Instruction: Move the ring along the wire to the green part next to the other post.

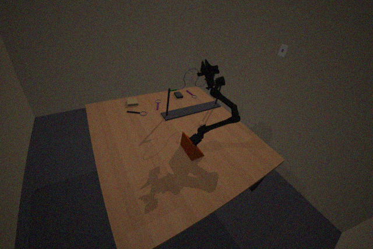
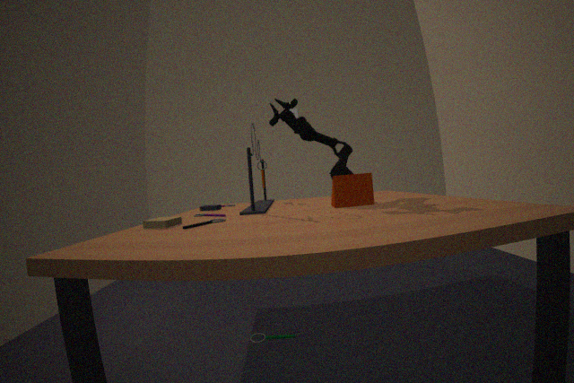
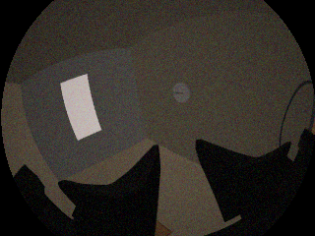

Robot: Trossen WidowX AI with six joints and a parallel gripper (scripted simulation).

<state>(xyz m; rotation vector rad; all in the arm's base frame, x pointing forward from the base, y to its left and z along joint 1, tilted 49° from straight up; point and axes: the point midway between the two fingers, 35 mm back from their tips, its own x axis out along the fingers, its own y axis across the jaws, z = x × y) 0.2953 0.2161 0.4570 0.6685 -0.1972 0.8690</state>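
Observation:
The ring (image 2: 262,161) with the orange handle (image 2: 264,179) hangs at the far post (image 2: 265,194), handle down; the arm hides it in the top view. The near post (image 1: 167,102) (image 2: 250,179) has a green wire part (image 1: 173,90) at its top. The thin grey wire (image 1: 184,80) (image 2: 252,130) curves between the posts; a dark curve, apparently the wire, shows at the right edge of the wrist view. My gripper (image 1: 204,61) (image 2: 273,101) (image 3: 177,147) is open and empty, raised above the level of the ring, fingers pointing up. It appears apart from wire and ring.
The posts stand on a dark base (image 1: 189,110) (image 2: 258,208). Beyond it lie purple-handled rings, a dark box (image 1: 178,94) (image 2: 210,207), a black-handled ring (image 1: 133,112) (image 2: 196,224) and a pale block (image 1: 132,102) (image 2: 161,222). An orange block (image 1: 190,148) (image 2: 352,190) is by the arm's base.

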